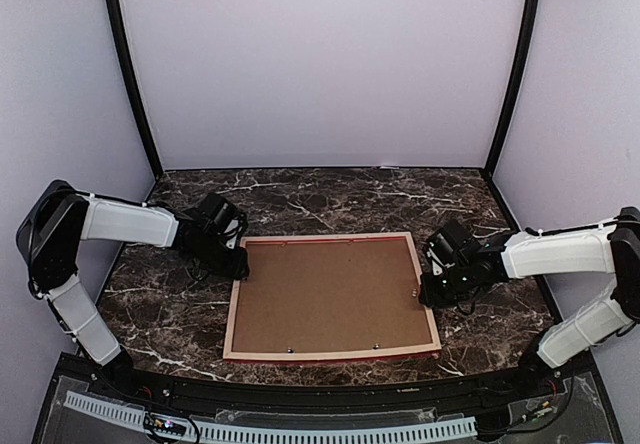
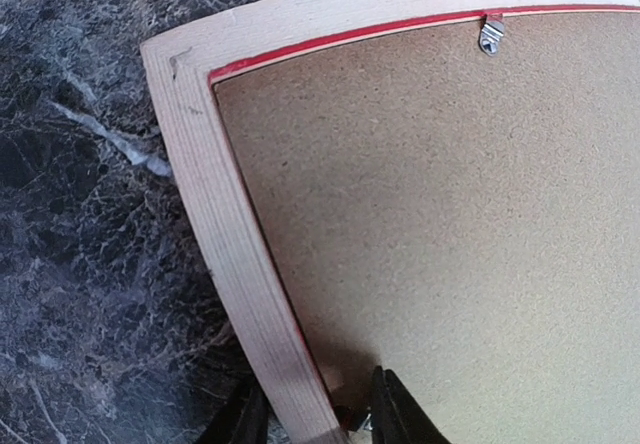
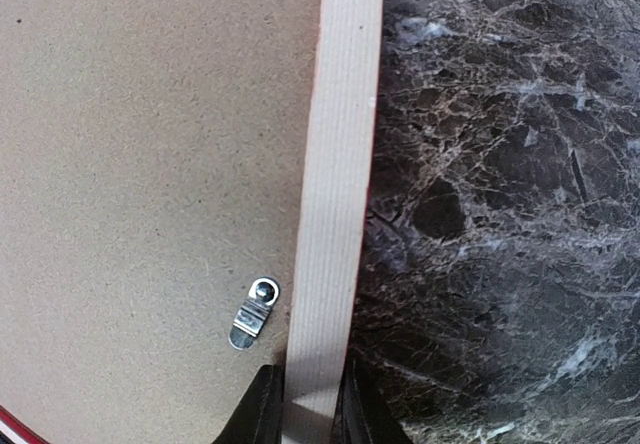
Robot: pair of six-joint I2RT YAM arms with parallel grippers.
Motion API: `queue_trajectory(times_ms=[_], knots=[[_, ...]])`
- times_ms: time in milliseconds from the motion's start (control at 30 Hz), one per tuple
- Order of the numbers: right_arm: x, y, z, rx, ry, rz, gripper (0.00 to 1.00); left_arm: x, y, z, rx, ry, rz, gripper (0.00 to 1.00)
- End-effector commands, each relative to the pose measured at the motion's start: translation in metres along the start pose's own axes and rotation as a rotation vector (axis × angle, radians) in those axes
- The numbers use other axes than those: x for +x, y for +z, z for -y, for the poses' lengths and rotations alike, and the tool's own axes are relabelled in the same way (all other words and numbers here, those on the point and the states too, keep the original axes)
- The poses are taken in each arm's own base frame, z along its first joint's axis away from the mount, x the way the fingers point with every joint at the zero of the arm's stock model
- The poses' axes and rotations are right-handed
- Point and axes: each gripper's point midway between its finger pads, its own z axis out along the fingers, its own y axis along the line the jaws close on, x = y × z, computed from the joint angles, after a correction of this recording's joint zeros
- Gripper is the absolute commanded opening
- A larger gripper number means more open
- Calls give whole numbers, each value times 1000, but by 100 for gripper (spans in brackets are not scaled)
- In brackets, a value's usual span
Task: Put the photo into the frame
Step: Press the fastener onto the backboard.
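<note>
From above and behind, one camera sees the whole table [image 1: 330, 199]; wrist cameras sit close over opposite rails of the frame [image 1: 330, 238].

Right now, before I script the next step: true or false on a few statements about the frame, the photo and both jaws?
1. The frame lies back side up on the table. True.
2. The photo lies on top, in plain view. False: no photo shows in any view; only the backing board and its clips show inside the rails.
3. The right jaws are shut on the frame's right rail. True.
4. The left jaws sit at the frame's near-left corner. False: they straddle the left rail by the far-left corner.
</note>
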Motion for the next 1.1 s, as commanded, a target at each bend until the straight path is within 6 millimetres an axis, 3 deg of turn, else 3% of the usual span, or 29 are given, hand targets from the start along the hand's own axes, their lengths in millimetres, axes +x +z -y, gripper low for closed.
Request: queue_trajectory(times_ms=[0,467,800,933,1067], knots=[[2,4,5,25,-5,-16,21,25,-1,0,8,6,-75,33],[2,5,5,23,-2,-18,21,40,-8,12,93,18,-120,28],[1,5,5,26,-1,-22,21,29,-20,23,177,20,-82,28],[2,6,6,27,2,-24,21,22,-21,19,182,-13,-63,38],[3,5,7,32,5,-25,22,12,-22,12,163,-31,-36,54]])
